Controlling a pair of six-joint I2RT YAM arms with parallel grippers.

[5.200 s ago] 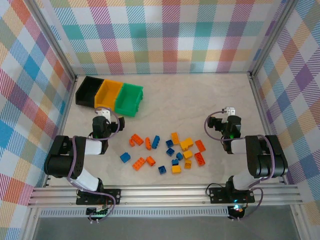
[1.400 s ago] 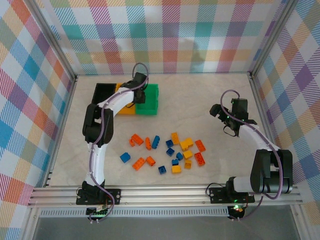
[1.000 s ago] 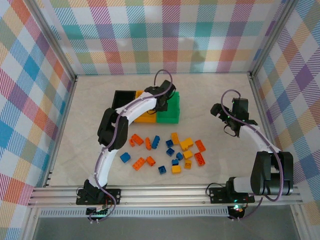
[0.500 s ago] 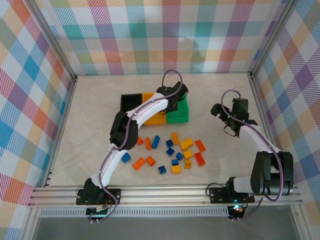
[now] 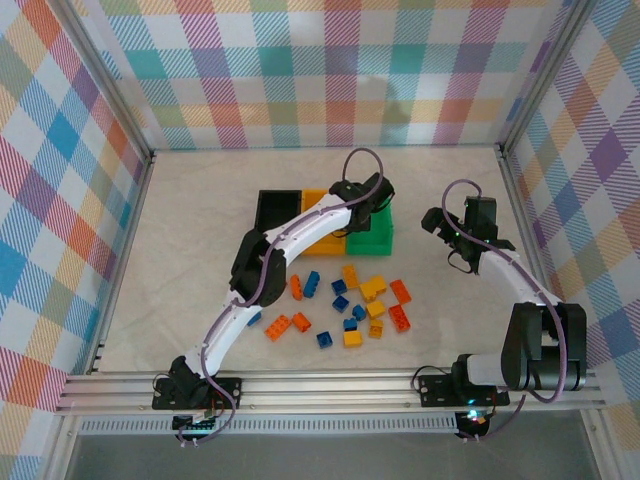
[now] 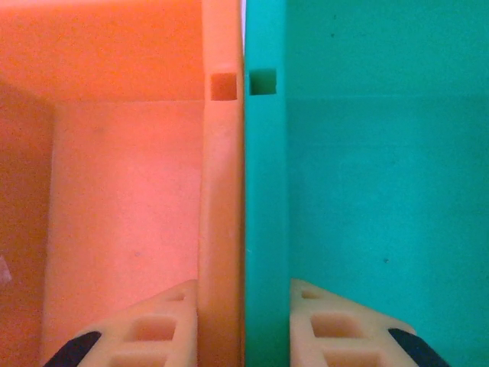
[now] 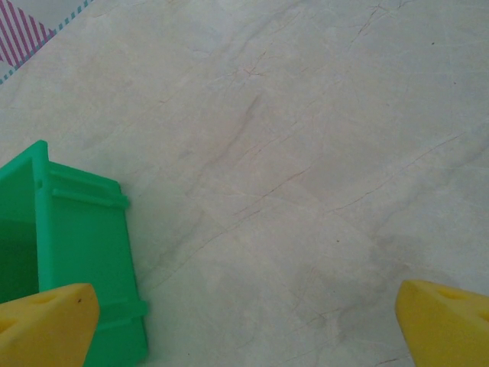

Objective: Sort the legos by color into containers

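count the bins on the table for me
3, side by side in a row mid-table: black bin on the left, yellow-orange bin in the middle, partly under the left arm, green bin on the right. None looks hidden.

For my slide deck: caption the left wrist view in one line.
Left gripper clamps the touching walls of the orange bin and green bin, one finger inside each.
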